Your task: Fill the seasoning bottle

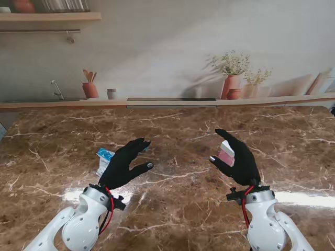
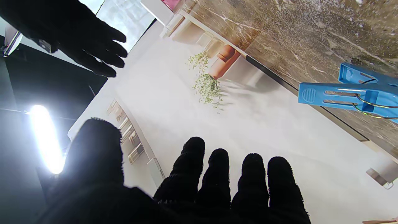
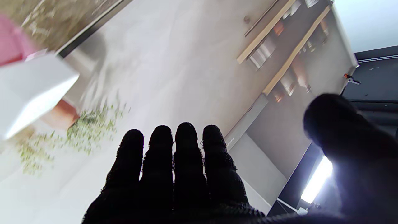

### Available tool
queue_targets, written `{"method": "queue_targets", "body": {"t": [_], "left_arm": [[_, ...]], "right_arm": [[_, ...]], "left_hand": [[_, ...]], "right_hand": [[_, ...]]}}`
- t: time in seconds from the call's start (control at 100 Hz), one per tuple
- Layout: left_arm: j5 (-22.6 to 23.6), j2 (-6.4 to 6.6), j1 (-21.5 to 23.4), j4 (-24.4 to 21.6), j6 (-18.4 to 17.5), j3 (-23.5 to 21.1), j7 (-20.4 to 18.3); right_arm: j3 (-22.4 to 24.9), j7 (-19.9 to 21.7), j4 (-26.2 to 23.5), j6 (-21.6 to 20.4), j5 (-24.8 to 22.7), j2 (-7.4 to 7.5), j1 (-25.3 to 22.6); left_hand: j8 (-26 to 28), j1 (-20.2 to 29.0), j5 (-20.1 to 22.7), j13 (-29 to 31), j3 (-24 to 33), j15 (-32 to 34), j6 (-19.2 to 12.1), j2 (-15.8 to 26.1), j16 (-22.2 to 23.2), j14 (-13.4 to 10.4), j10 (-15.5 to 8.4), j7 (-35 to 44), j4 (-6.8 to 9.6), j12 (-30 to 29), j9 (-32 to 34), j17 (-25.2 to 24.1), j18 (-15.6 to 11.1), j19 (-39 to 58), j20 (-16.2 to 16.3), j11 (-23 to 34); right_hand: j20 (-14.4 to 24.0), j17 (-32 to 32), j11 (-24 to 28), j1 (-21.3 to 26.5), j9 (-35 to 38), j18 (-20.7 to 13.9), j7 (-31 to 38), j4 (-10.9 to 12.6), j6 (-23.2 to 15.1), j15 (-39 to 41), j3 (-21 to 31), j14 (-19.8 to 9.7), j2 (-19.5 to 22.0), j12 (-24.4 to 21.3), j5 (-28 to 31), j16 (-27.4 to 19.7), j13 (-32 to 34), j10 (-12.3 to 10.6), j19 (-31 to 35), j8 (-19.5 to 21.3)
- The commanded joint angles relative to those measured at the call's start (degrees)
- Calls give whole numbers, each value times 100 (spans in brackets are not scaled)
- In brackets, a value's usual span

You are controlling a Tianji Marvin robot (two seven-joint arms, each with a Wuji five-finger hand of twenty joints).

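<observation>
A pink seasoning bottle [image 1: 227,153] with a white lid stands on the marble table, just beyond the palm of my right hand [image 1: 239,158]. That hand is open with its fingers straight and its thumb apart, and it holds nothing. The right wrist view shows the bottle [image 3: 29,84] blurred, off to the side of the fingers [image 3: 174,161]. A blue and white packet [image 1: 104,159] lies beside my left hand [image 1: 125,164], partly hidden by it. A blue clip [image 2: 351,96] closes it. The left hand is open too, fingers [image 2: 233,183] spread.
The table's far edge [image 1: 167,103] meets a low ledge carrying terracotta pots with plants [image 1: 232,78], a utensil pot [image 1: 90,88] and a small cup [image 1: 111,93]. A shelf [image 1: 49,18] hangs on the wall at upper left. My right hand [image 2: 77,34] shows in the left wrist view.
</observation>
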Motion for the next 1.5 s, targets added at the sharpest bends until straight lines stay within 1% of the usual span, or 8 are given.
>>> {"method": "queue_targets", "body": {"t": [0.0, 0.15, 0.19, 0.27, 0.46, 1.2, 1.37, 1.49], "left_arm": [[24, -6, -8, 48, -14, 19, 29], [14, 4, -66, 100, -45, 48, -23], [0, 0, -79, 114, -41, 62, -21], [-7, -8, -98, 128, -39, 91, 11], [33, 0, -104, 120, -13, 113, 1], [158, 55, 175, -106, 72, -80, -159], [175, 61, 213, -145, 102, -115, -182], [162, 66, 241, -177, 137, -130, -213]], "right_arm": [[168, -8, 33, 121, 46, 17, -94], [500, -96, 227, 268, 148, -26, -136], [551, -65, 314, 338, 269, -37, -120], [617, 158, 516, 486, 638, -42, -61], [579, 603, 1171, 902, 1234, -35, 260], [-353, 1508, 3162, 990, 2668, -100, 1716], [-561, 1585, 3498, 862, 3096, -181, 1997], [-658, 1598, 3735, 794, 3388, -254, 2161]], "left_hand": [[-18, 216, 121, 152, -215, -47, -76, 192, 11, -134, -3, 27, -142, -14, 61, -68, -97, 156, 90, -48], [-26, 232, 80, 145, -218, -51, -79, 198, 9, -145, 0, 15, -149, -17, 34, -79, -84, 187, 103, -61], [-33, 235, 39, 126, -219, -57, -63, 194, 7, -142, 1, -2, -149, -21, -4, -80, -82, 189, 103, -73], [-36, 242, 26, 125, -219, -54, -50, 186, 8, -136, 6, -7, -149, -18, -8, -81, -82, 191, 103, -64], [-37, 251, 20, 117, -217, -56, -45, 198, 6, -131, 7, -6, -151, -17, -19, -85, -80, 184, 96, -61], [-26, 314, 57, 146, -224, -51, -44, 177, 7, -131, 8, 14, -173, -14, 31, -82, -77, 154, 75, -47], [-26, 320, 70, 160, -229, -46, -53, 185, 9, -128, 0, 16, -177, -12, 42, -80, -93, 153, 74, -44], [-25, 350, 89, 176, -225, -42, -77, 173, 10, -134, 9, 23, -180, -11, 72, -71, -80, 167, 81, -42]], "right_hand": [[103, -135, -39, 295, -318, -166, -68, -305, 15, -59, -254, -179, -248, 90, -443, 122, -94, -161, -21, 106], [205, -776, -181, 647, -1767, -345, -960, -229, 523, -223, -882, -217, -873, 176, -1644, 145, -1065, -55, -587, 382], [301, -847, -175, 759, -2020, -326, -1296, -238, 668, -235, -950, -141, -878, 196, -1547, 150, -1193, 43, -697, -85], [524, -970, -314, 1033, -2357, -272, -1350, -329, 872, -263, -1224, -24, -811, 95, -1415, 153, -1410, 188, -894, -2056], [547, -1182, -624, 1537, -2437, -342, -1417, -365, 785, -351, -1311, -107, -927, 75, -1392, 107, -1728, 164, -1045, -2508], [698, -1037, -44, 2043, -2217, -294, -1221, -501, 426, -264, -1564, -135, -1057, 406, -1396, 152, -1483, 16, -1013, -2335], [900, -1213, 114, 2198, -2298, -319, -1146, -539, 128, -269, -1651, -134, -1111, 390, -1534, 216, -1680, 22, -1074, -763], [962, -1337, -47, 2277, -2338, -312, -1097, -583, -267, -296, -1665, -155, -1158, 340, -1558, 226, -1968, 21, -1080, -500]]}}
